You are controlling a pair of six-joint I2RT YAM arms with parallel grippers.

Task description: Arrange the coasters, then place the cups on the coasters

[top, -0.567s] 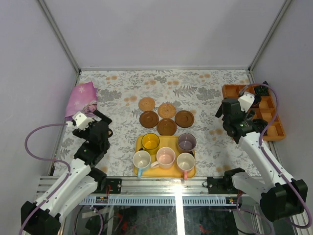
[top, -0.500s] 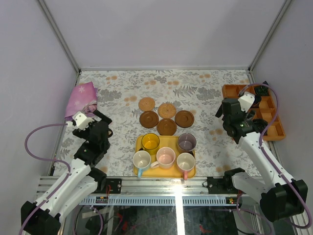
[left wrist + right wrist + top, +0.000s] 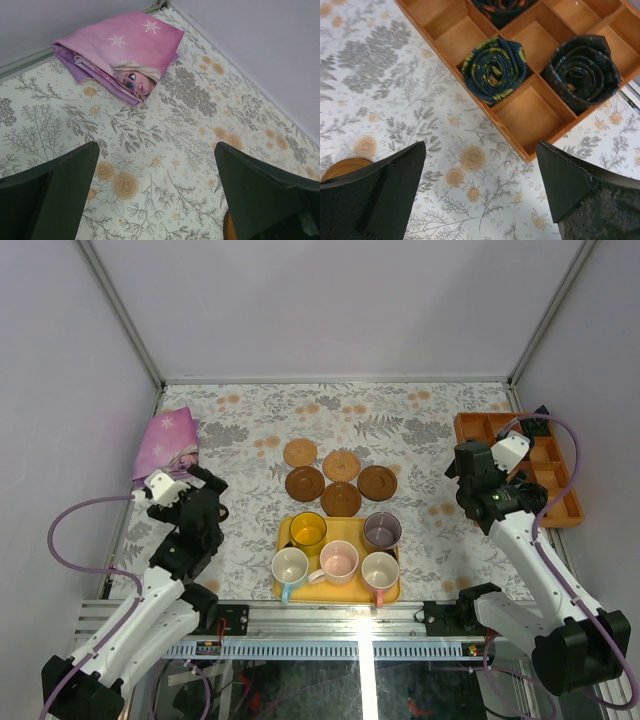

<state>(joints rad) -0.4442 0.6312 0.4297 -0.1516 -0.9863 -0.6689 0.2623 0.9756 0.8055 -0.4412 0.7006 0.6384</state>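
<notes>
The five coasters (image 3: pixel 341 499) are lying flat on the flowered tabletop (image 3: pixel 420 430) just beyond the yellow tray (image 3: pixel 345 528). They are bunched in a loose cluster, with two light tan ones on the far side and three dark brown ones nearer the tray (whether their edges are touching I cannot tell from above). The five cups (image 3: pixel 339 561) are all sitting upright on the tray, none of them on a coaster. A yellow one and a grey-purple one are making up the far row, and a white one with a blue handle and two pale pink ones are making up the near row. The left tool (image 3: pixel 155 145) is hanging over the left part of the tabletop, well apart from the tray, its jaws gaping wide and gripping nothing. It is facing a folded pink cloth (image 3: pixel 120 55) lying near the far left corner. The right tool (image 3: pixel 480 145) is hovering over the right part of the tabletop, likewise spread wide with nothing between its fingers. It is facing an orange divided box (image 3: pixel 530 120) at the right edge, in which dark rolls of fabric (image 3: pixel 494 67) are sitting in neighbouring compartments.
</notes>
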